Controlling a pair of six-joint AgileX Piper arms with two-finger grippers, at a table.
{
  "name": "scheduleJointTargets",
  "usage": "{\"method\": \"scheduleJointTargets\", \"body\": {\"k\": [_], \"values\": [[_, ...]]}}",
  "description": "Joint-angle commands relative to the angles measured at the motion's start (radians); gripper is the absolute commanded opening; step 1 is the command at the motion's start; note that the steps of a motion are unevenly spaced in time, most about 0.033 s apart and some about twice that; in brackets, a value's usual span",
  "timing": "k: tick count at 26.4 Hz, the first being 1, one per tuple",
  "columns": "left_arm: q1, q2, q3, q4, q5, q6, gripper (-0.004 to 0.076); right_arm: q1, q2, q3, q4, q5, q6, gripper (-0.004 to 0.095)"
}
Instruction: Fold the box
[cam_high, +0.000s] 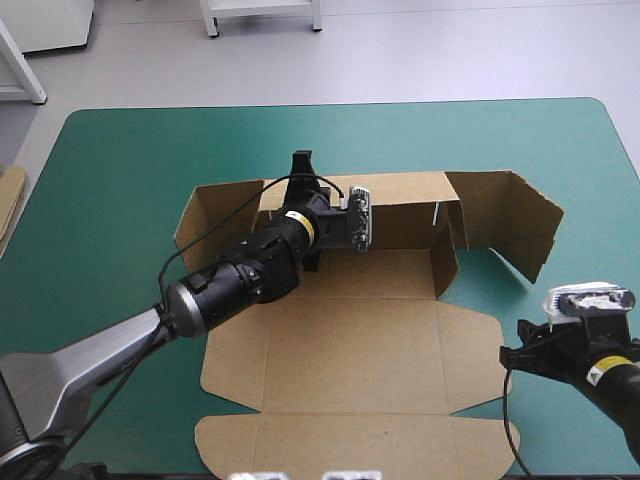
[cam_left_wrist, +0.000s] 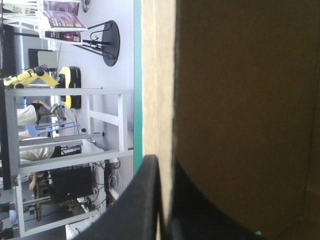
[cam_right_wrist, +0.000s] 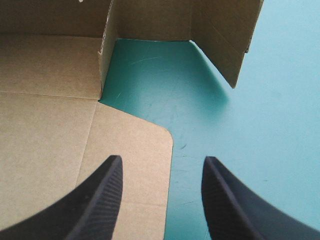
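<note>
The brown box (cam_high: 340, 340) lies open in the middle of the table, its base and near flaps flat. Its far wall (cam_high: 400, 205) stands raised, with angled side flaps (cam_high: 510, 225) at both ends. My left gripper (cam_high: 303, 172) reaches over the base and is shut on the top edge of that far wall. In the left wrist view the board edge (cam_left_wrist: 157, 75) runs between the two black fingers (cam_left_wrist: 142, 200) of the left gripper (cam_left_wrist: 165, 167). My right gripper (cam_right_wrist: 161, 161) is open, low over the rounded corner of the right flap (cam_right_wrist: 135, 145). In the high view the right gripper (cam_high: 522, 345) is beside the box's right edge.
The teal-green cover (cam_high: 120, 160) shows bare around the box. A strip of more brown board (cam_high: 8, 195) sits at the table's left edge. The raised right flap (cam_right_wrist: 225, 40) stands ahead of my right gripper.
</note>
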Motion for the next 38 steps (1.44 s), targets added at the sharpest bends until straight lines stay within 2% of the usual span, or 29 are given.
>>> {"method": "scheduleJointTargets", "body": {"k": [1,5,9,11,21,26,32,38], "values": [[-0.029,-0.044,0.009,0.135,0.052,-0.162,-0.0008,0.002,0.105,-0.11,-0.008,-0.021,-0.009,0.0459],[-0.031,-0.044,0.052,0.294,0.038,-0.327,-0.0008,0.002,0.239,-0.216,0.005,0.013,-0.038,0.0459],[-0.031,-0.044,0.1,0.498,0.043,-0.559,-0.0008,0.002,0.36,-0.311,0.086,0.065,-0.101,0.0458],[-0.031,-0.044,0.114,0.526,0.043,-0.608,-0.0008,0.0,0.412,-0.341,0.089,0.057,-0.102,0.0458],[-0.044,-0.044,0.119,0.52,0.018,-0.654,-0.0008,-0.002,0.632,-0.489,0.12,0.035,-0.145,0.0458],[-0.044,-0.044,0.121,0.52,0.029,-0.652,-0.0008,-0.029,0.745,-0.601,0.089,0.078,-0.147,0.0458],[-0.044,-0.044,0.121,0.52,0.036,-0.652,-0.0008,-0.113,0.825,-0.664,0.177,0.088,-0.217,0.0458],[-0.044,-0.044,0.121,0.527,0.031,-0.644,-0.0008,-0.121,0.875,-0.909,0.197,0.175,-0.236,0.0458]]}}
